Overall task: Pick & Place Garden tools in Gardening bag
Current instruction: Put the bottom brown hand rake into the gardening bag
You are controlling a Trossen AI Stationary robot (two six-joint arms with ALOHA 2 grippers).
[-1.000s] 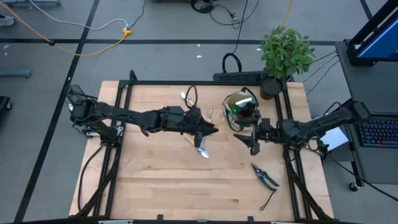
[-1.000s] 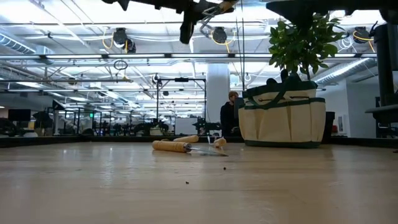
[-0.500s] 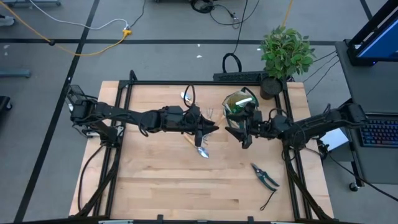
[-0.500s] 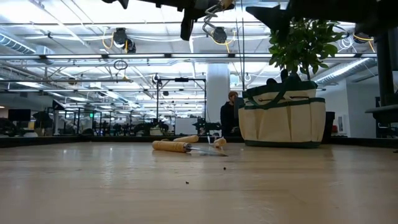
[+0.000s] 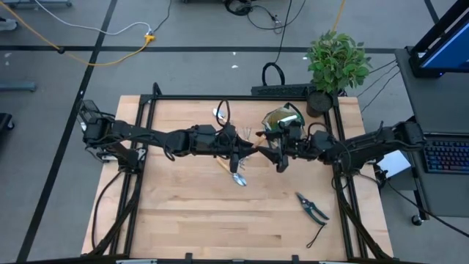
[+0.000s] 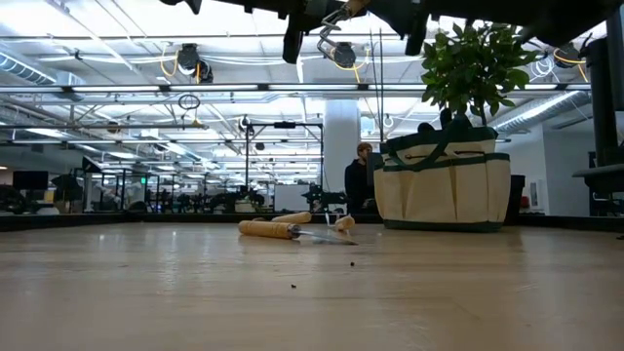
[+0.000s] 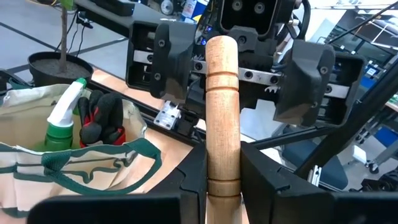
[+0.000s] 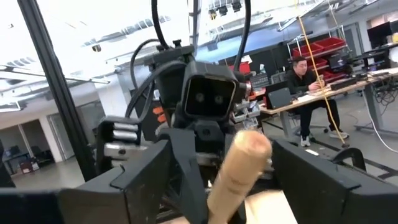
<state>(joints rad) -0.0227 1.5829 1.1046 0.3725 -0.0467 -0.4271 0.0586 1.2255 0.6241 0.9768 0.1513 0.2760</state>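
My left gripper (image 5: pixel 249 152) is shut on a wooden-handled tool (image 7: pixel 222 106) held high over the table's middle; its metal prongs show below the gripper. My right gripper (image 5: pixel 278 158) faces it, open, with a finger on either side of the handle's free end (image 8: pixel 249 152), and I see no touch. The beige, green-trimmed gardening bag (image 5: pixel 282 122) stands just beyond on its base and holds a green spray bottle (image 7: pixel 65 109) and a red-black glove (image 7: pixel 102 118). A trowel (image 5: pixel 237 177) and other wooden-handled tools (image 6: pixel 269 229) lie flat on the table. Pruning shears (image 5: pixel 312 207) lie at the near right. My left gripper pinches the wooden handle (image 7: pixel 222 171) between its two fingers. The fingers point roughly level toward the table's right, and the handle lies along them. It sticks out past the fingertips toward my right gripper. The tool is lifted clear of the table.
A leafy potted plant (image 5: pixel 337 60) stands at the far right corner behind the bag. A black frame runs along the table's edges. A person sits beyond the table (image 6: pixel 363 175); another sits at a desk (image 8: pixel 303 93). Bare wood lies toward the near left (image 5: pixel 183 220).
My right gripper has gone toward the table's left edge and slightly toward the far edge. It has closed in on my left gripper until its fingers stand around the handle's free end. The tool has kept still.
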